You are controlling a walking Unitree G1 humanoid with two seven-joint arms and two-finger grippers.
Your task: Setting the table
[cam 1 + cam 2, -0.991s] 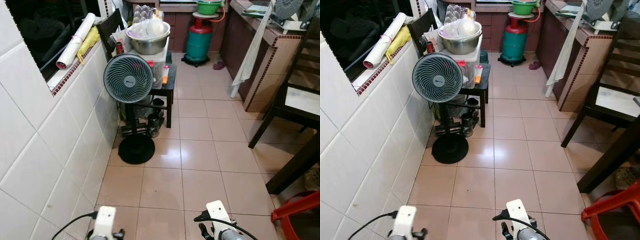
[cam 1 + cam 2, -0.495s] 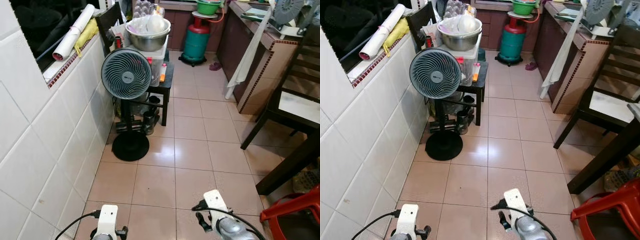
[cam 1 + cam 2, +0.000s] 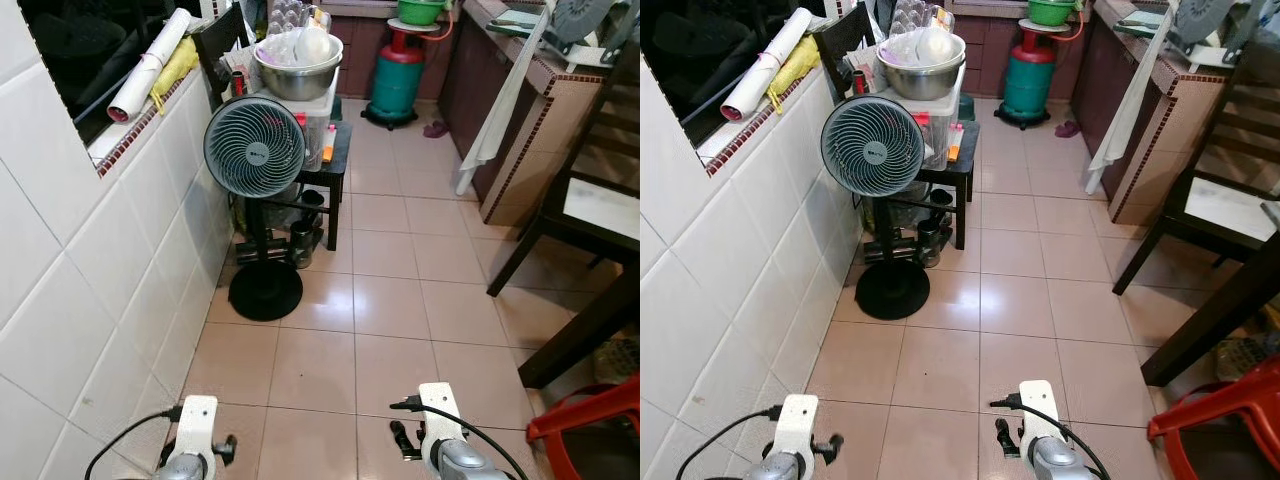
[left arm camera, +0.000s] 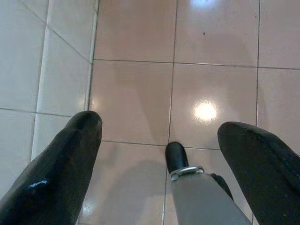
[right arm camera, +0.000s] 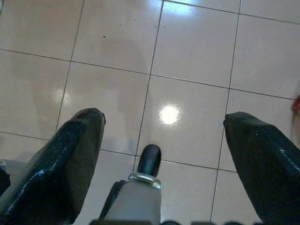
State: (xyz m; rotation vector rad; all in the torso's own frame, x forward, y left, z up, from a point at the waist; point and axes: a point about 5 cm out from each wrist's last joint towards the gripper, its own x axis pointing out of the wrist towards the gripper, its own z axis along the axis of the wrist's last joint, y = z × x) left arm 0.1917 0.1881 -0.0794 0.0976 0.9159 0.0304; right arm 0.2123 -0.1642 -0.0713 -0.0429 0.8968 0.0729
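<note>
Tiles cover everything I'm looking at: glossy pinkish-beige squares on the floor (image 3: 390, 300) with ceiling light glaring off them, and larger white glazed tiles up the wall (image 3: 90, 300) on my left. Against that wall stands a round pedestal fan (image 3: 254, 153) with a grey spiral grille on a flat black disc base. Behind it a dark chair (image 3: 335, 175) carries a clear plastic box and a wide stainless steel bowl (image 3: 298, 75) heaped with pale, rounded tableware, which I take to be the task's things, well ahead of me. A white paper roll (image 3: 148, 68) and a yellow cloth lie on the brick-edged window ledge. Farther back sits a teal gas cylinder (image 3: 398, 80) with a green basin on top. On my right I see a dark wooden chair (image 3: 590, 210), a tile-edged counter with a white cloth (image 3: 500, 110) hanging down it, and a red plastic chair (image 3: 585, 425) at the corner.

My left gripper (image 4: 159, 154) hangs over the floor by the wall, its black, rounded fingers (image 4: 70, 159) spread wide with nothing between them. My right gripper (image 5: 161, 154) hangs likewise over bare tile, fingers (image 5: 70, 154) spread and touching nothing.
</note>
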